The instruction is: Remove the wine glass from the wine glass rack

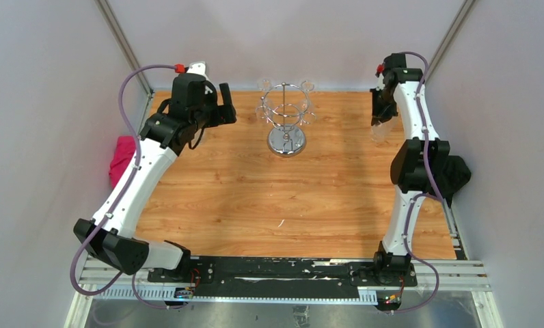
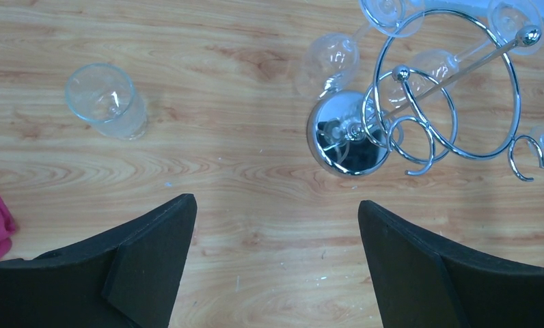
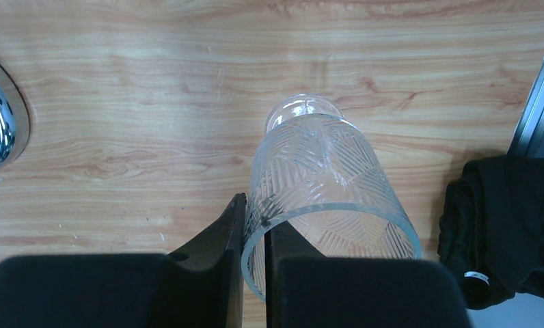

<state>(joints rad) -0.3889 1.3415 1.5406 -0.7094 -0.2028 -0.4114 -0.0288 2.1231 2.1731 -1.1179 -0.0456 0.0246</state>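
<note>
- From the top view, the hanging glasses [image 1: 265, 85] on the wine glass rack [image 1: 286, 116] are too faint to count.
- The left wrist view cuts several hanging glasses at its top and right edges.
- The near rim of the patterned glass [image 3: 324, 171] is hidden behind the right fingers [image 3: 214, 239], and I cannot tell whether it has a stem.
- The pink cloth [image 1: 122, 160] is partly hidden behind the left arm [image 1: 136, 184].
- The black cloth [image 3: 501, 225] runs off the right edge.

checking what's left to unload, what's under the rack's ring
Clear wine glasses hang under the rack's ring, above its mirrored base. The count is unclear: some are cut off at the picture edge.
</note>
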